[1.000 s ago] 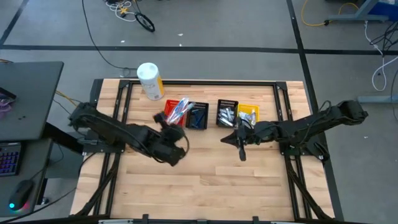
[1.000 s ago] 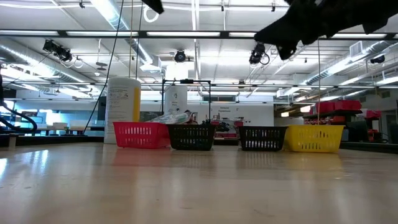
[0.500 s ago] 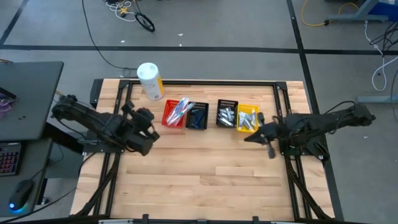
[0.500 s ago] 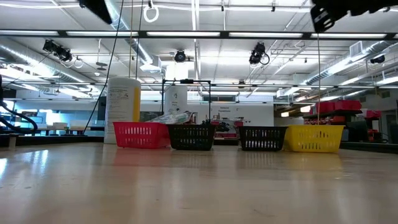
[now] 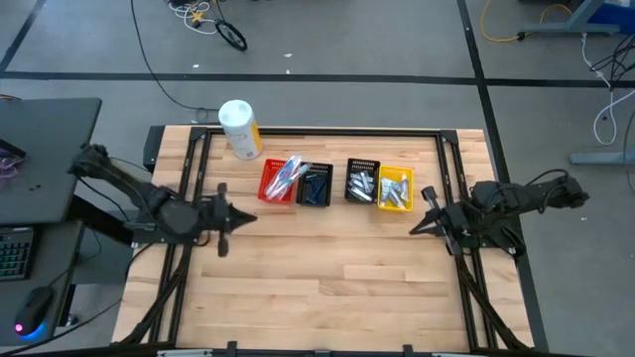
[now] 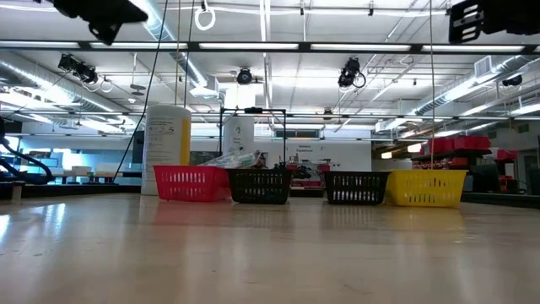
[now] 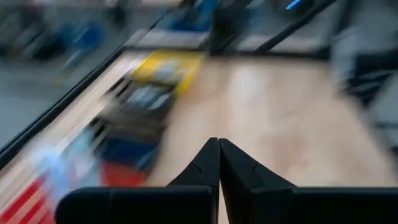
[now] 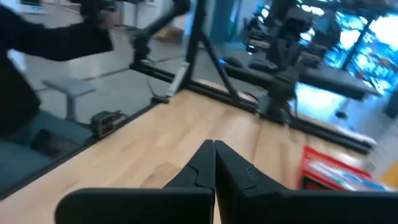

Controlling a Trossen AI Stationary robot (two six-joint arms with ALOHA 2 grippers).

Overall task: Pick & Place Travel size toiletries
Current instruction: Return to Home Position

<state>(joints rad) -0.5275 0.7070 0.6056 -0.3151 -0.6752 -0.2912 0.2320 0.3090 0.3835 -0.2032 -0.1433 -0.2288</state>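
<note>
— Two grippers, then. Where is the left one?

— The left gripper (image 5: 236, 216) hangs over the left side of the table (image 5: 327, 288), nearer than the row of baskets and well apart from it. Its fingers (image 7: 205, 169) are pressed together, with nothing between them.

— And the goods, left to right?

— At the far left stands a white-and-yellow cylinder container (image 5: 239, 129). Then comes the row of baskets along the far half. The red basket (image 5: 270, 188) holds the toothbrushes (image 5: 288, 174), heaped above its rim. Just beside it, the left black basket (image 5: 316, 186) holds blue razors (image 5: 317, 184). After a small gap, the right black basket (image 5: 362, 180) holds silver items (image 5: 359, 184). Touching that one, the yellow basket (image 5: 395, 188) holds white toothpaste tubes (image 5: 395, 192).

— The right side?

— The right gripper (image 5: 417, 227) hovers near the right edge, just nearer than the yellow basket and to its right. Its fingers (image 8: 200, 167) meet at the tips, and they too are empty. From table height, both arms show only at the top corners.
</note>
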